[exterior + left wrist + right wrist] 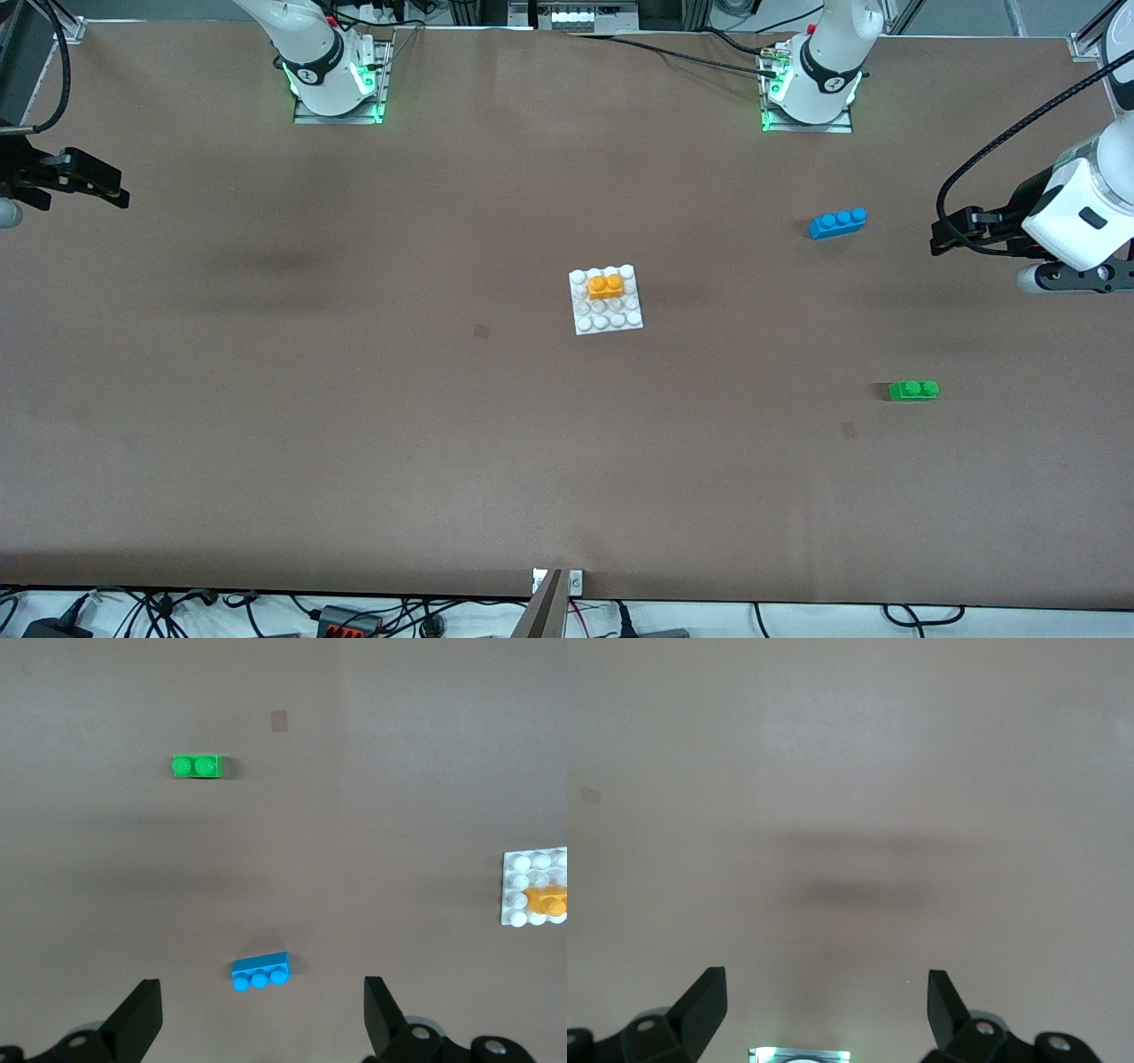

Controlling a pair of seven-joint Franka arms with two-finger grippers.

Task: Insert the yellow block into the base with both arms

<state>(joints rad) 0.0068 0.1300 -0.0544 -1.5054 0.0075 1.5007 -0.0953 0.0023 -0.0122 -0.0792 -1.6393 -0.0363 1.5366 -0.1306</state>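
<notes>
Yellow block (606,285) seated on base (606,300) (pincers wide, apparently idle).

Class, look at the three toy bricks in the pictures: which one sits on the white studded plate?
The yellow block: it sits on the base, while the blue brick and green brick lie on the bare table.

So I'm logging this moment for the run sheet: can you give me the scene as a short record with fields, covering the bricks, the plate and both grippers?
yellow block: small orange-yellow plastic two-stud brick, seated on the base
base: flat white square studded plastic plate, mid-table
blue brick: longer three-stud plastic brick, on the table toward the left arm's end
green brick: two-stud plastic brick, nearer the front camera than the blue brick
left gripper: open, empty, above the table near the blue brick
right gripper: open, empty, over bare table at the right arm's end
</notes>
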